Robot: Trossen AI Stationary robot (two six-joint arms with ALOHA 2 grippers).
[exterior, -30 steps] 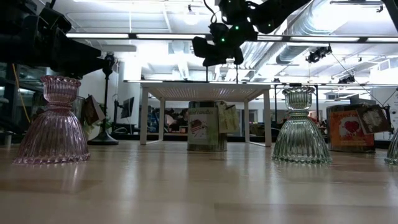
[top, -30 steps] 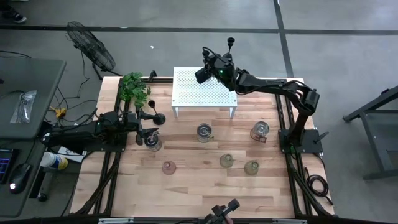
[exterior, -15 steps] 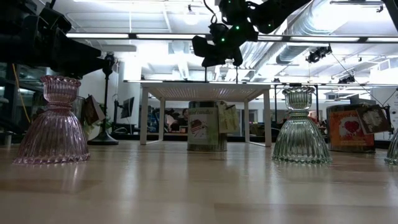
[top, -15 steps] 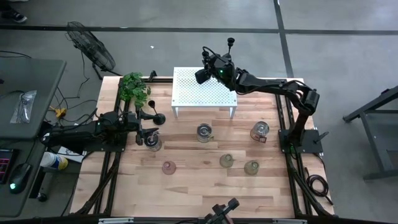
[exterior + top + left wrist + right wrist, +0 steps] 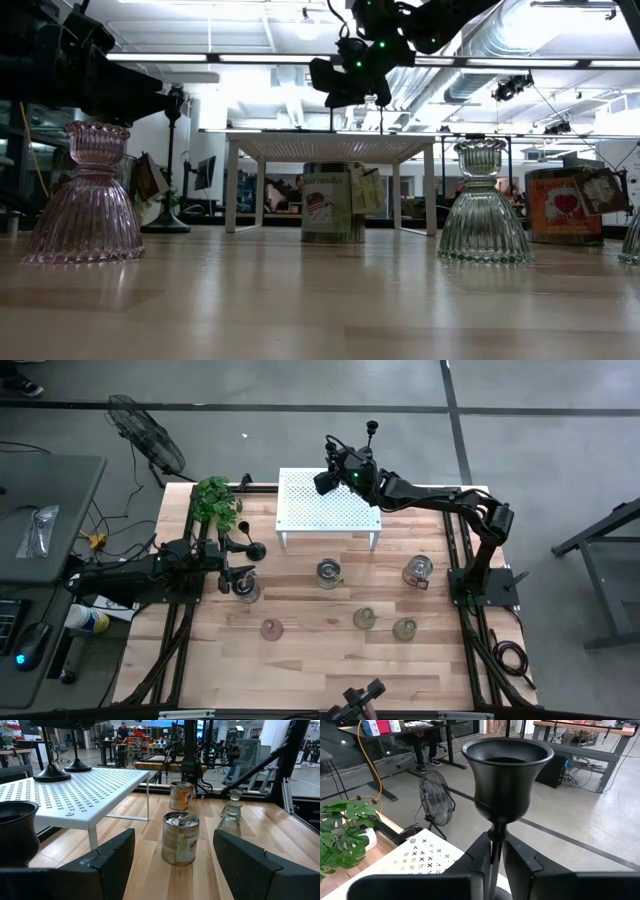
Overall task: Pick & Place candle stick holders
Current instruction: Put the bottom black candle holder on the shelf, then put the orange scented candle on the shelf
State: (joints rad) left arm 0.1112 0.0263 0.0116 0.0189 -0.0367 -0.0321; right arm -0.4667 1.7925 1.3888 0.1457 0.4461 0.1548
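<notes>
Now | white shelf (image 5: pixel 328 510), upper centre: right gripper (image 5: pixel 493 851) has begun slackening around the black candlestick (image 5: pixel 506 780) stem it holds over the shelf's back edge – placement looks nearly finished | left gripper (image 5: pixel 172 851), mid-left, spread wide, empty | glass holders (image 5: pixel 364 618) low centre, open board between.

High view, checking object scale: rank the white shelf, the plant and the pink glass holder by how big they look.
1. White shelf
2. Plant
3. Pink glass holder
</notes>
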